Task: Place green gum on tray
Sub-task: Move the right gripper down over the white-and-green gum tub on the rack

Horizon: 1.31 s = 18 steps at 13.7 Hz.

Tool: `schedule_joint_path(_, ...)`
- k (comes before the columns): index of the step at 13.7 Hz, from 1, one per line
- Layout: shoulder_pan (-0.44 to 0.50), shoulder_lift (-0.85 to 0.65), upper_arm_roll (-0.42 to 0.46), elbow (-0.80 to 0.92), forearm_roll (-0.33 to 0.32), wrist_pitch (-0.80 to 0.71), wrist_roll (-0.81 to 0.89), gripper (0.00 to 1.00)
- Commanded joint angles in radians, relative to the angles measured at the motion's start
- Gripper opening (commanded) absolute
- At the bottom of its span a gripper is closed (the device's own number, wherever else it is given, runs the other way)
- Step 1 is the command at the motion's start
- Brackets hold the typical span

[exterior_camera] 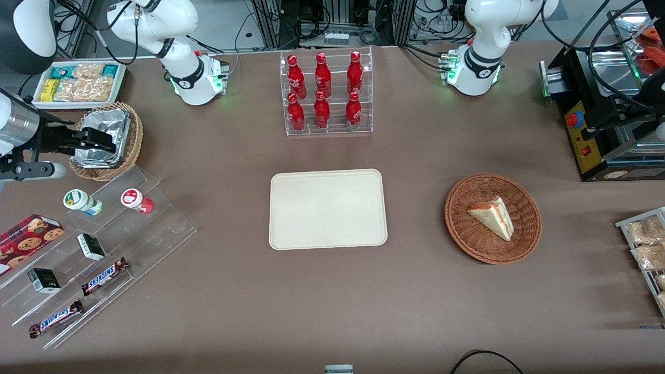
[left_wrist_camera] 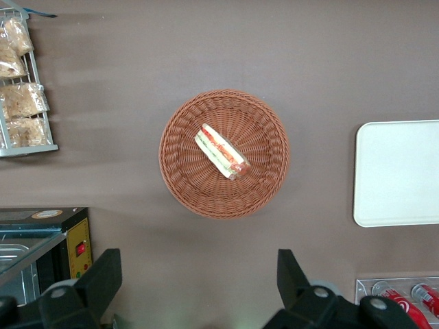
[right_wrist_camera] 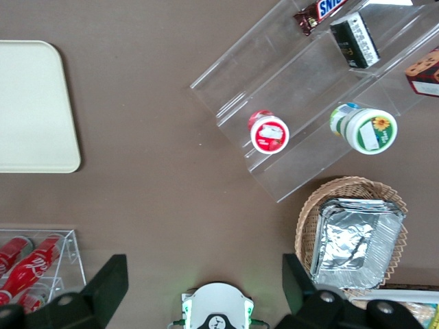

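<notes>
claw (exterior_camera: 78, 145) above bare table beside foil basket (exterior_camera: 132, 136)

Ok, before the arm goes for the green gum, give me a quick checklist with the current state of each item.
1. Target identified: green gum stands on the clear stepped stand, beside the red-lidded bottle. Ok.
2. Gum free to grasp: upright, apart from the red-lidded bottle. Ok.
3. Gripper empty and open: fingers spread wide in the wrist view, nothing between them. Ok.
4. Gripper aligned over the gum: it hangs over bare table beside the foil-filled basket, farther from the front camera than the gum. Not ok.
5. Tray ready: bare surface at mid-table. Ok.
</notes>
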Motion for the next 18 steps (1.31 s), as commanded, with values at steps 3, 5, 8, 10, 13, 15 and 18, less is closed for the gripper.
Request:
schedule_joint_path(3, 0.003, -0.007, -0.004, -0.007, -0.020, 0.009, 0.010, 1.00)
schedule_joint_path(5, 0.001, -0.010, -0.013, -0.044, -0.011, 0.056, 0.008, 1.00)
schedule_joint_path(8, 0.001, -0.038, -0.044, -0.149, 0.001, 0.186, -0.075, 1.00)
schedule_joint_path(10, 0.003, -0.055, -0.091, -0.235, 0.000, 0.290, -0.238, 1.00)
schedule_joint_path(13, -0.003, -0.092, -0.133, -0.349, -0.013, 0.441, -0.466, 1.00)
schedule_joint_path(15, -0.047, -0.070, -0.139, -0.368, -0.014, 0.485, -0.693, 1.00)
schedule_joint_path(18, -0.103, -0.027, -0.141, -0.382, -0.014, 0.556, -0.969, 1.00)
